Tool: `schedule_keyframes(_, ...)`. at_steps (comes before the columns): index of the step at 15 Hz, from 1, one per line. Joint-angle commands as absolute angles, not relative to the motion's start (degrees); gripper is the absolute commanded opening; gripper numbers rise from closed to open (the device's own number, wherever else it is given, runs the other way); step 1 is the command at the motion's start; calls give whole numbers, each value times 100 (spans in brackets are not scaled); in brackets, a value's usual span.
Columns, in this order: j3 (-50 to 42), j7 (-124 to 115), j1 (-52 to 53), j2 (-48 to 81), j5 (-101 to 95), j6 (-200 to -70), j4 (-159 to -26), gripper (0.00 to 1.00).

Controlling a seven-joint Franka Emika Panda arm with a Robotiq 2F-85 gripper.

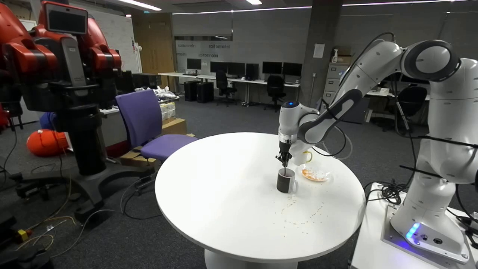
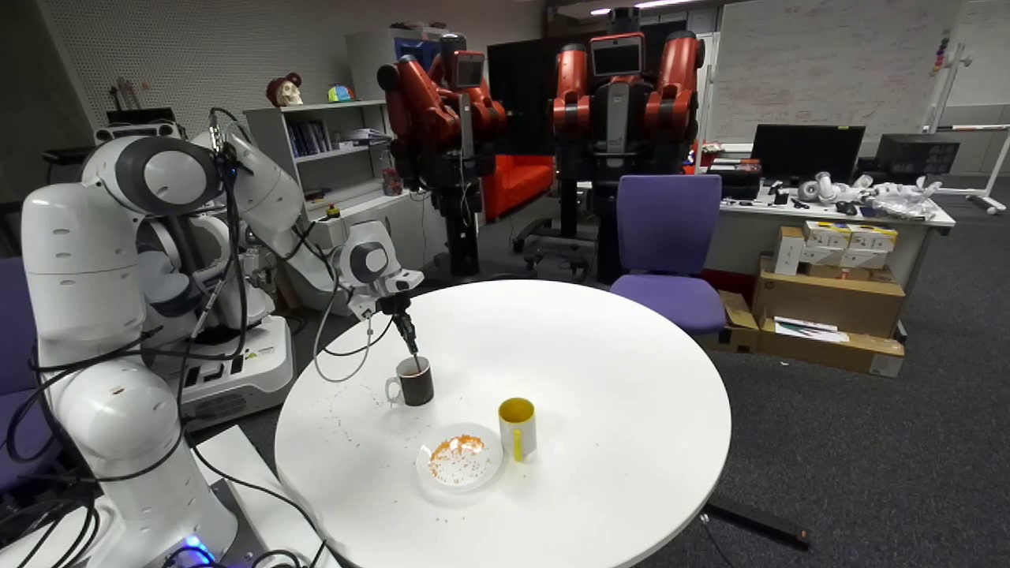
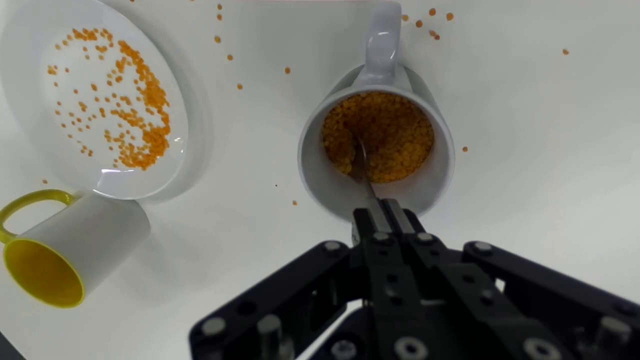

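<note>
spoon [image 3: 358, 162] in mug [image 1: 283, 182], round white table [image 1: 224, 179], grey carpet [image 2: 836, 450]

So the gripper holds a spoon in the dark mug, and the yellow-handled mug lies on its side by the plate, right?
Not quite: the yellow-handled mug stands upright by the plate, as an exterior view shows. The gripper does hold a spoon in the dark mug.

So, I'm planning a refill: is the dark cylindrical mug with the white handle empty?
The mug is partly filled: the wrist view shows small round orange grains inside, not reaching the top.
</note>
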State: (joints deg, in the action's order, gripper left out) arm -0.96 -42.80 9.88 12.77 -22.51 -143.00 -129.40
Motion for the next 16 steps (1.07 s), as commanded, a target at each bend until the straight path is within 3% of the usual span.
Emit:
schedule_keyframes(1, -64, -4184, 1035, 1201, -2240, -14140, -12926, 1)
schedule_keyframes(8, -6, -4190, 990, 1103, -1785, -14498, -12999, 1)
schedule_keyframes(16, 19, -4094, 1102, 1189, -2379, -13598, -12840, 1)
